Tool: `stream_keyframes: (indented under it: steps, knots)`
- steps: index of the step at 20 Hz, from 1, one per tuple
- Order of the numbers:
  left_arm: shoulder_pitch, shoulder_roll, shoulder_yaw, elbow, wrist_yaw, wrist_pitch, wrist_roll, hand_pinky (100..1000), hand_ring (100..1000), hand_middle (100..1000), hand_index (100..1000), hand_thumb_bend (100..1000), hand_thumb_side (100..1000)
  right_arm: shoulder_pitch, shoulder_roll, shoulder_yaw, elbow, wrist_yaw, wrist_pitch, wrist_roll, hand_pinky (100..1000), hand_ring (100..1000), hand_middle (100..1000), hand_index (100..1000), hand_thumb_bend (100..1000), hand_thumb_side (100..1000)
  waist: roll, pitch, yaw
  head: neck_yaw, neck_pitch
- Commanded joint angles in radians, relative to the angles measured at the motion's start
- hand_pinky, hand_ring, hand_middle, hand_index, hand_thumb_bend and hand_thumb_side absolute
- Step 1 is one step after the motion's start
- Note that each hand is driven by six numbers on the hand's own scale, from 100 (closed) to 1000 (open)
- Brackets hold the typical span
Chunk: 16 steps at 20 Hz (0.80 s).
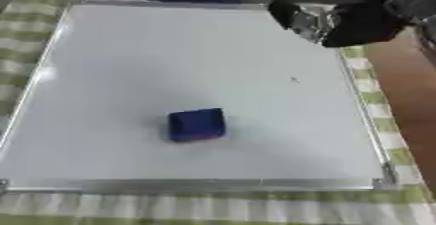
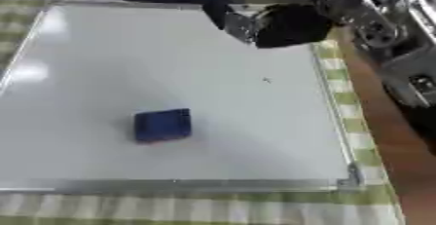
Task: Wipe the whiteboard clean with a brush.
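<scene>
Here: boxy blue brush [image 1: 197, 124] on glossy whiteboard [image 1: 128, 63]; black right hand [image 2: 285, 24] above far corner, fingers' state unclear.

The right hand [image 2: 285, 24] is a bulky black block with a silvery, faceted metal part on its left side; the arm [image 2: 357, 12] behind it is black with silver-grey joints; a pale grey casing with a small dark marking shows at the view's right edge.
</scene>
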Motion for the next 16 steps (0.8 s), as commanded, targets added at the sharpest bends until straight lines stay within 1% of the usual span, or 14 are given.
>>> stream_keyframes:
  steps: [1,4,7,8,10,12,13,16]
  knots:
    - [-0.010,0.024,0.003,-0.019,0.005,-0.001,-0.009,740,860,874,939,514,1000,-0.033,0.019,0.019,-0.014,0.028,0.018,0.040,843,866,798,895,364,909,0.003,-0.025,0.001,0.006,-0.002]
    - [-0.009,0.024,0.002,-0.019,0.007,0.000,-0.012,739,860,874,937,505,1000,-0.041,0.051,0.039,-0.014,0.034,0.039,0.074,838,860,780,896,406,876,0.004,-0.027,0.002,0.012,0.008]
    - [-0.006,0.024,0.003,-0.019,0.007,0.001,-0.013,739,860,873,935,497,1000,-0.039,0.084,0.052,-0.014,0.029,0.060,0.107,837,858,757,887,425,834,0.003,-0.027,0.001,0.012,0.021]
    - [-0.005,0.025,0.003,-0.019,0.006,0.001,-0.013,739,860,873,934,490,1000,-0.034,0.097,0.057,-0.014,0.028,0.064,0.120,837,860,744,876,421,802,0.003,-0.027,-0.001,0.013,0.023]
    - [-0.003,0.025,0.003,-0.019,0.006,0.002,-0.012,738,860,872,932,486,1000,-0.025,0.119,0.066,-0.014,0.022,0.073,0.145,838,861,726,866,404,776,0.002,-0.025,-0.005,0.015,0.023]
    - [-0.002,0.026,0.003,-0.019,0.005,0.003,-0.012,737,856,870,929,478,1000,-0.018,0.139,0.072,-0.014,0.013,0.083,0.164,840,866,721,877,389,743,0.000,-0.023,-0.010,0.022,0.020]
    - [-0.001,0.027,0.003,-0.019,0.004,0.004,-0.012,737,874,869,928,475,1000,-0.017,0.147,0.077,-0.014,0.009,0.086,0.172,840,866,718,886,382,726,0.000,-0.023,-0.011,0.025,0.017]
    - [-0.002,0.027,0.001,-0.019,0.005,0.006,-0.012,736,879,868,927,466,1000,-0.013,0.172,0.100,-0.014,-0.003,0.093,0.208,837,865,721,910,372,684,-0.002,-0.019,-0.012,0.029,0.013]
